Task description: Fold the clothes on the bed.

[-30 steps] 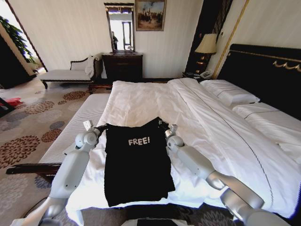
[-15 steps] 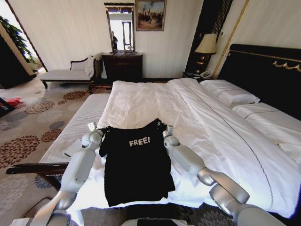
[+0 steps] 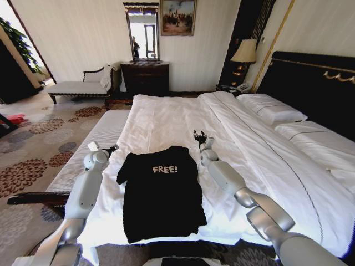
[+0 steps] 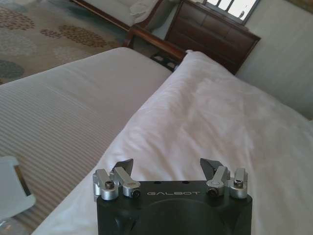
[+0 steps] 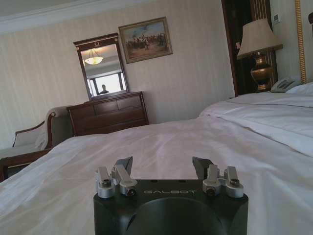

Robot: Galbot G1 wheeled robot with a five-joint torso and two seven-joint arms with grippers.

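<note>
The clothes are one black T-shirt [image 3: 162, 194] with a white "FREE!" print, lying flat and chest-up on the bed's white duvet [image 3: 177, 113]. Its collar points away from me and its hem reaches the near edge. My left gripper [image 3: 112, 148] hovers just left of the shirt's left sleeve, off the fabric. In the left wrist view the left gripper [image 4: 167, 165] stands open and empty over the duvet. My right gripper [image 3: 201, 136] is beyond the shirt's right shoulder. In the right wrist view the right gripper [image 5: 163, 164] is open with nothing between its fingers.
A striped white bench [image 3: 91, 149] with a dark frame runs along the bed's left end. Pillows [image 3: 272, 111] and the dark headboard [image 3: 310, 83] are at the right. A dresser [image 3: 145, 77], a chaise [image 3: 80, 87] and a lamp [image 3: 243, 52] stand by the far wall.
Both grippers have let go of the shirt's shoulders, and it now lies flat. The left gripper moved out to the left; the right moved farther across the bed.
</note>
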